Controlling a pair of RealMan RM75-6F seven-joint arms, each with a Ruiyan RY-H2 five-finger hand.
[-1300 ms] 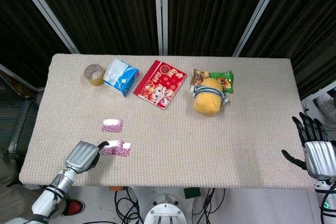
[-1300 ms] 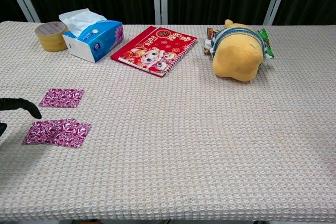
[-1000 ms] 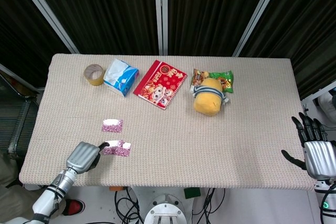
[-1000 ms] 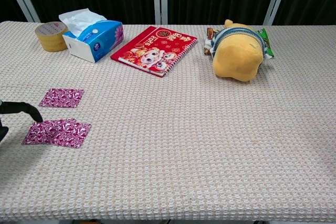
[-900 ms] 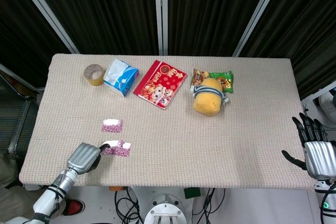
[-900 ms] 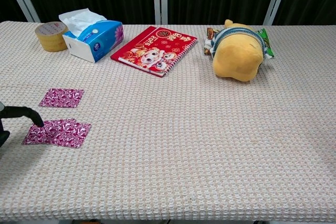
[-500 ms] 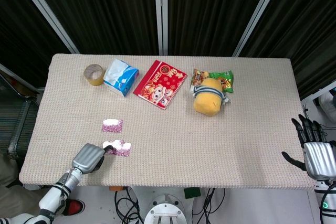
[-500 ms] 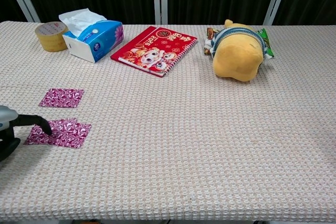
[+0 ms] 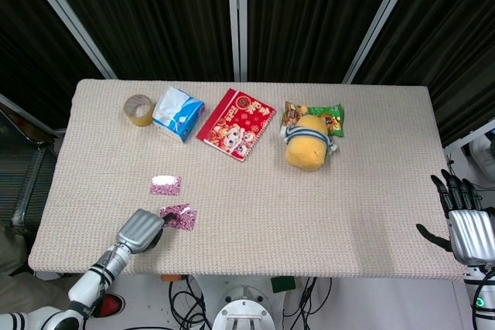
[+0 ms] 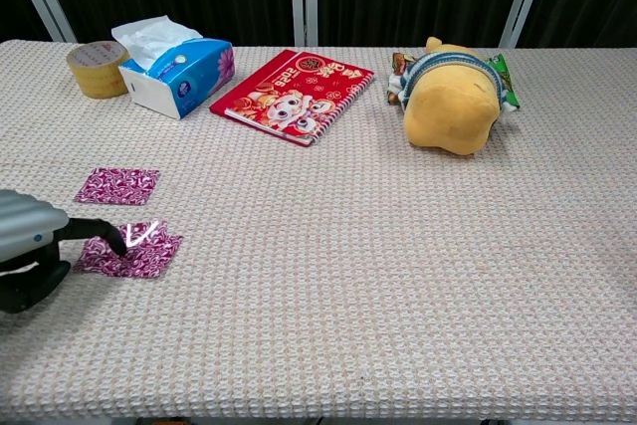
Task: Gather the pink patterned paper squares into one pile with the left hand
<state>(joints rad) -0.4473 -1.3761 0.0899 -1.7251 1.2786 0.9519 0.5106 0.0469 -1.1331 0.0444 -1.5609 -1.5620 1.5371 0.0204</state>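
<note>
Two pink patterned paper squares lie overlapped in a small pile (image 9: 180, 216) (image 10: 134, 252) near the table's front left; one corner is turned up and shows white. A third pink square (image 9: 165, 185) (image 10: 117, 185) lies flat just behind the pile, apart from it. My left hand (image 9: 141, 229) (image 10: 30, 246) sits at the pile's left side, one dark fingertip (image 10: 109, 236) pressing on the top sheet; it grips nothing. My right hand (image 9: 462, 222) hangs off the table's right front corner with its fingers spread and empty.
Along the back of the table (image 9: 255, 214) stand a tape roll (image 9: 139, 109), a blue tissue box (image 9: 178, 113), a red picture book (image 9: 236, 123), and a yellow plush toy (image 9: 307, 141) against a green snack bag (image 9: 329, 117).
My left hand has moved right along the table with its fingertip on the paper. The two side-by-side squares have slid together into a narrower pile, shifted right, with a corner now lifted.
</note>
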